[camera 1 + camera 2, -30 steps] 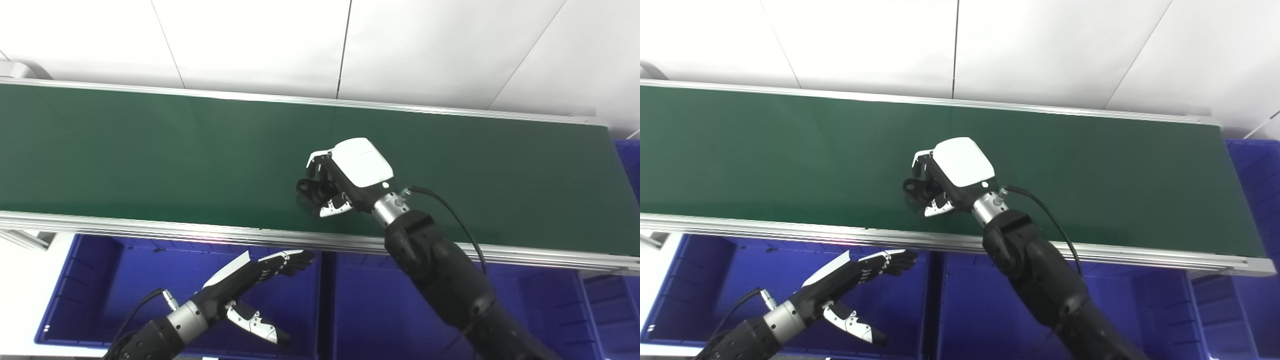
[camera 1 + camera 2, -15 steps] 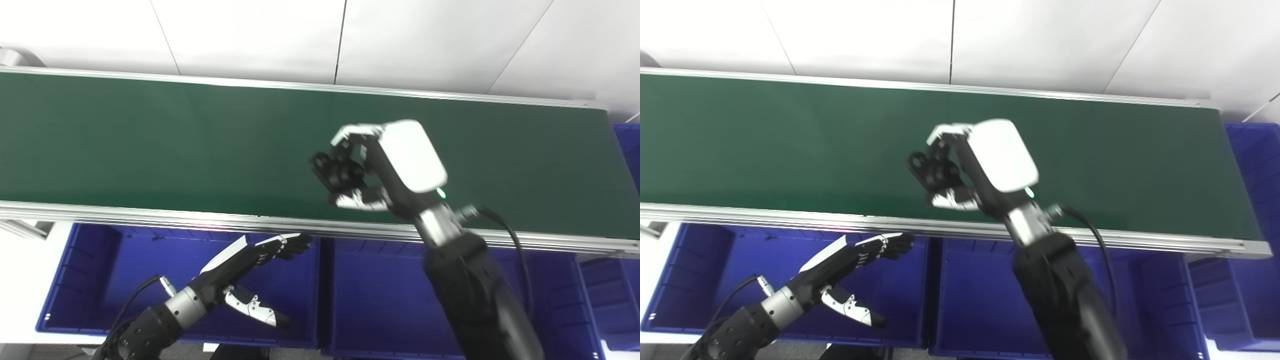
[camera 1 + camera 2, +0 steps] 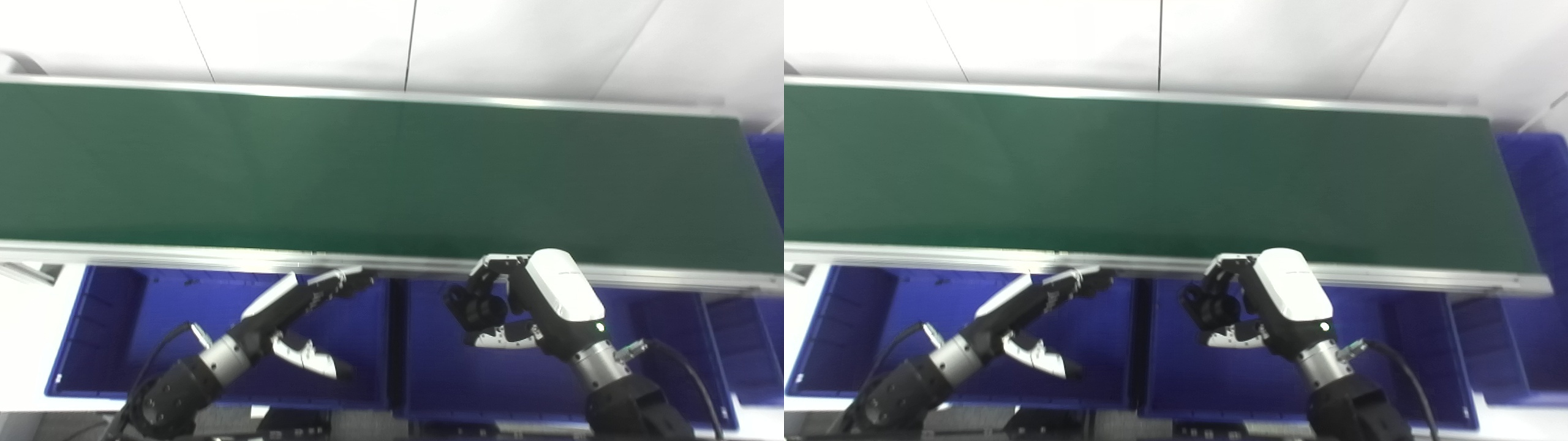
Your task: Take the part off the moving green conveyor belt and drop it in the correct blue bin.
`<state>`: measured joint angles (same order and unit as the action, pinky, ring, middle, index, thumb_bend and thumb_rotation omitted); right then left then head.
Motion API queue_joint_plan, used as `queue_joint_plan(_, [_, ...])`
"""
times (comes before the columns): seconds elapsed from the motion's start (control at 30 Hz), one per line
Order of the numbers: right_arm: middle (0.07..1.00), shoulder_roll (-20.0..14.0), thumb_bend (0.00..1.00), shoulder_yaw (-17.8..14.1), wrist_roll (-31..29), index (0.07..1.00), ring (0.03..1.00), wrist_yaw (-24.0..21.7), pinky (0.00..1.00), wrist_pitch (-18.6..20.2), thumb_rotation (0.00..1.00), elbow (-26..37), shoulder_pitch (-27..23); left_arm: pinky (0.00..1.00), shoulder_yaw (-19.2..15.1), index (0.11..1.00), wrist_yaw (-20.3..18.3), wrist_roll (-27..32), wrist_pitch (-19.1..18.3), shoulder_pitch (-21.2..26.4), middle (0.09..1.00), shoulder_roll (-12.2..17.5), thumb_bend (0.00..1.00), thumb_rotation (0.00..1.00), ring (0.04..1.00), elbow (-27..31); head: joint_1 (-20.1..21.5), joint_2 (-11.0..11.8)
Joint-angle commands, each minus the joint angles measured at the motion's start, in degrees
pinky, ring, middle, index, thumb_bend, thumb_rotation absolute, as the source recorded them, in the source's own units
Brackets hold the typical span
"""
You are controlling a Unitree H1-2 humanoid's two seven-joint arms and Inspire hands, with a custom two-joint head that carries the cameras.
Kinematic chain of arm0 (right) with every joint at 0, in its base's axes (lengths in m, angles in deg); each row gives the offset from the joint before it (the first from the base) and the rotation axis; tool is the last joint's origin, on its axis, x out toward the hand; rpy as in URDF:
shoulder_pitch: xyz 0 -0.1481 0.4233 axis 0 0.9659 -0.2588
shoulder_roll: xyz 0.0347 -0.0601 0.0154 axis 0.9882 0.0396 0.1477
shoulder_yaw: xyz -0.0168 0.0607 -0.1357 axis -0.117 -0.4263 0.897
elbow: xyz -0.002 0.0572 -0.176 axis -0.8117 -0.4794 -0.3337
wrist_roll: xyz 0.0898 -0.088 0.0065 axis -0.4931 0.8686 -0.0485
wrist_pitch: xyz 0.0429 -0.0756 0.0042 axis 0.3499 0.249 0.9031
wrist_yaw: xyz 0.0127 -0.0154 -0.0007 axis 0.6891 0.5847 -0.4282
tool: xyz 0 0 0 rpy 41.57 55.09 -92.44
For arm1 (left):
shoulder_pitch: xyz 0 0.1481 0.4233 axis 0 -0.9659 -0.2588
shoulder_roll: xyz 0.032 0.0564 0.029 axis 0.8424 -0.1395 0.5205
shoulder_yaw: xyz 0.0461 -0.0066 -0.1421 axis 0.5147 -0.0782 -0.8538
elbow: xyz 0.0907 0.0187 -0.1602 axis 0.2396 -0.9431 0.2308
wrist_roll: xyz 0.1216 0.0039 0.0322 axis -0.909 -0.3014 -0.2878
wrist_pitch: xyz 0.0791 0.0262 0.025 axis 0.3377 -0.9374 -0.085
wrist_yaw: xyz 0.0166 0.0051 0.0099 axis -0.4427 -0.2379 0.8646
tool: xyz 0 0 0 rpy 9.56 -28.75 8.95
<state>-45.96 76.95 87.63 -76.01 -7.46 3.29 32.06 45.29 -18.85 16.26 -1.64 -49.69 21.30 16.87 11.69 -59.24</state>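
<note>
My right hand [image 3: 533, 303] is shut on a small black part [image 3: 474, 305], which shows in the right eye view too [image 3: 1208, 308]. It holds the part above the middle blue bin [image 3: 447, 373], just in front of the conveyor's near rail. The green conveyor belt [image 3: 367, 171] carries nothing in view. My left hand [image 3: 300, 315] is open and empty, fingers stretched out over the left blue bin [image 3: 122, 343].
A silver rail [image 3: 184, 254] edges the belt's near side. A third blue bin [image 3: 744, 349] sits at the right, and another blue bin [image 3: 1534, 184] stands beyond the belt's right end. A white wall rises behind the belt.
My right hand lifted the black part off the belt and carried it toward me, down over the middle bin. The camera tilted down. The left hand barely moved.
</note>
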Motion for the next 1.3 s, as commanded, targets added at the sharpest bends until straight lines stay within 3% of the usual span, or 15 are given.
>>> queue_joint_plan(0.0, [0.469, -0.2, 0.53, -0.32, -1.26, 0.485, 0.178, -0.64, 0.12, -0.51, 0.0, -0.26, -1.18, 0.87, -0.44, 0.88, 0.04, 1.25, 0.89, 0.45, 0.887, 0.35, 0.94, 0.29, 0.892, 1.79, 0.09, -0.2])
queue_joint_plan(0.2, [0.474, 0.79, 0.52, 0.7, 1.73, 0.486, 0.285, -2.61, 0.2, 1.92, 0.0, -7.19, -5.09, 0.87, -0.77, 0.883, -0.22, 1.46, 0.57, 0.22, 0.889, 0.75, 0.93, 0.27, 0.888, 2.45, 0.99, -0.88])
queue_joint_plan(0.37, [0.474, 1.07, 0.52, 2.94, 5.1, 0.49, 0.284, -5.93, 0.21, 4.3, 0.0, -13.35, -9.59, 0.87, -1.01, 0.885, -0.65, 2.27, 0.34, 0.03, 0.896, 1.05, 0.92, 0.27, 0.904, 2.34, 1.36, -1.23])
queue_joint_plan(0.43, [0.48, 0.37, 0.52, 4.19, 4.65, 0.493, 0.366, -9.36, 0.31, 5.45, 0.0, -15.37, -11.29, 0.87, -1.08, 0.885, -0.59, 1.99, 0.0, -0.12, 0.896, 1.09, 0.92, 0.28, 0.904, 2.64, 1.39, -1.37])
queue_joint_plan(0.47, [0.58, -0.22, 0.5, 5.09, 4.68, 0.496, 0.508, -12.5, 0.44, 6.88, 0.09, -15.89, -12.19, 0.87, -1.1, 0.884, -0.55, 1.9, -0.14, -0.23, 0.896, 1.09, 0.93, 0.28, 0.903, 2.83, 1.51, -1.45])
queue_joint_plan(0.53, [0.754, -1.34, 0.52, 6.82, 5.07, 0.759, 0.708, -18.14, 0.65, 9.53, 0.64, -16.19, -13.63, 0.86, -1.11, 0.884, -0.51, 1.74, -0.5, -0.4, 0.896, 1.09, 0.93, 0.28, 0.899, 3.16, 1.65, -1.37])
queue_joint_plan(0.57, [0.818, -1.75, 0.57, 7.39, 5.08, 0.836, 0.775, -20.2, 0.71, 10.67, 0.82, -15.98, -14.03, 0.86, -1.09, 0.883, -0.57, 1.88, -0.62, -0.43, 0.895, 1.08, 0.93, 0.28, 0.898, 3.2, 1.67, -1.38])
queue_joint_plan(0.6, [0.892, -2.1, 0.62, 7.69, 4.93, 0.907, 0.849, -21.35, 0.78, 11.44, 0.93, -15.32, -14.07, 0.86, -1.07, 0.883, -0.61, 2.01, -0.66, -0.5, 0.895, 1.04, 0.93, 0.27, 0.897, 3.22, 1.58, -1.36])
queue_joint_plan(0.63, [0.932, -2.37, 0.65, 7.71, 4.39, 0.938, 0.9, -22.01, 0.83, 11.93, 0.96, -14.47, -13.9, 0.87, -1.04, 0.883, -0.63, 2.05, -0.57, -0.52, 0.896, 1.03, 0.93, 0.27, 0.899, 3.19, 1.52, -1.37])
queue_joint_plan(0.73, [0.995, -3.28, 0.7, 7.01, 2.35, 0.977, 0.993, -23.12, 0.98, 12.21, 1.0, -11.34, -12.83, 0.86, -0.96, 0.882, -0.43, 1.7, 0.03, -0.69, 0.892, 0.91, 0.93, 0.28, 0.891, 3.23, 1.11, -1.57])
queue_joint_plan(0.87, [1.0, -4.51, 0.72, 5.6, -0.28, 0.964, 1.0, -23.71, 1.0, 12.69, 1.0, -5.17, -10.17, 0.85, -0.88, 0.882, -0.55, 1.86, 0.86, -0.86, 0.886, 0.93, 0.92, 0.27, 0.88, 3.31, 0.82, -1.83])
queue_joint_plan(1.0, [0.973, -3.53, 0.76, 1.62, -4.32, 0.934, 0.992, -18.93, 1.0, 10.95, 1.0, 1.68, -5.05, 0.86, -1.0, 0.881, -0.74, 2.16, 1.21, -0.92, 0.886, 1.0, 0.92, 0.27, 0.884, 3.13, 0.89, -1.96])
queue_joint_plan(1.13, [0.899, -1.3, 0.77, -2.16, -11.31, 0.884, 0.887, -12.81, 0.8, 6.62, 0.94, 7.27, 0.12, 0.86, -1.16, 0.88, -0.92, 2.5, 0.67, -0.88, 0.885, 1.24, 0.93, 0.28, 0.884, 3.28, 0.75, -2.16])
queue_joint_plan(1.27, [0.85, 1.6, 0.77, -2.58, -13.48, 0.855, 0.816, -9.31, 0.7, 6.02, 0.87, 12.32, 3.31, 0.86, -1.36, 0.876, -0.97, 2.66, -0.16, -0.93, 0.885, 1.44, 0.93, 0.27, 0.888, 3.58, 0.57, -2.0])
